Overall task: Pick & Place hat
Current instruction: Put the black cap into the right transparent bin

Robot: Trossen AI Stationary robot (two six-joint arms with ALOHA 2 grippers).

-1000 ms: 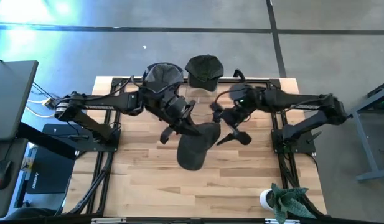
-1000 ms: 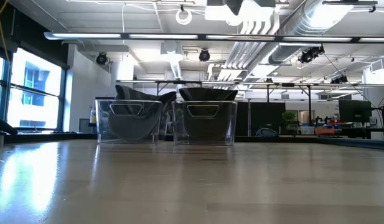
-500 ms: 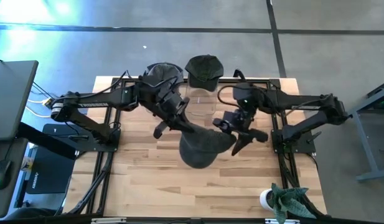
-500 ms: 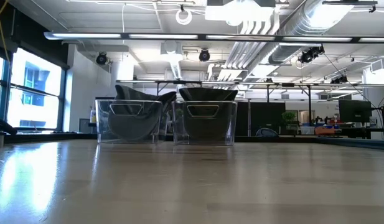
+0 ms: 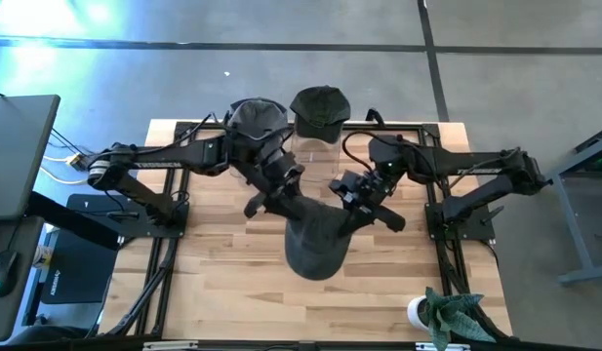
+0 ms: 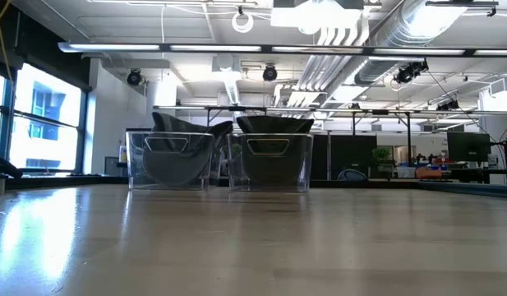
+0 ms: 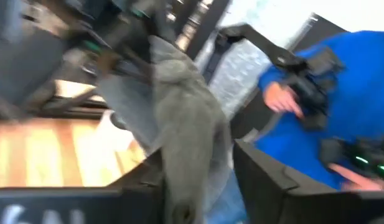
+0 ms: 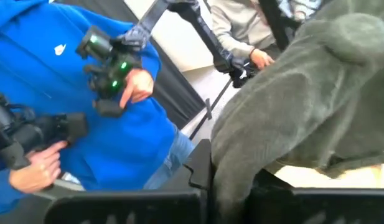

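- High view: a dark grey hat (image 5: 315, 244), soft and sagging like a pouch, hangs above the middle of the wooden desk (image 5: 222, 292), held up between the two arms. The left gripper (image 5: 281, 200) meets the hat's upper edge from the desk's left side; its fingers look partly spread there, and whether they pinch the cloth I cannot tell. The right gripper (image 5: 357, 203) comes in from the right side with its fingers pressed together on the hat's rim.
- Also from above: two clear bins (image 5: 310, 151) stand at the desk's far edge, each topped by another dark hat (image 5: 320, 109). A potted plant (image 5: 447, 314) sits at the near right corner, and a monitor (image 5: 18, 156) stands off the desk's left edge.
- Low view: neither gripper nor the lifted hat shows. The two clear bins stand side by side at the far edge, each with a dark hat inside, the brims poking above the rims.
- Left wrist view: the hat (image 7: 185, 143) reads grey and felt-like, draped in folds and hanging past the arm's own fingers (image 7: 266, 186). A person in a blue top (image 7: 341, 93) stands beyond.
- Right wrist view: the hat (image 8: 304, 99) fills one side as thick grey cloth with a rounded seam, its lower edge caught at the arm's own fingers (image 8: 207, 177). The person in blue (image 8: 55, 93) holds dark controllers with green lights.
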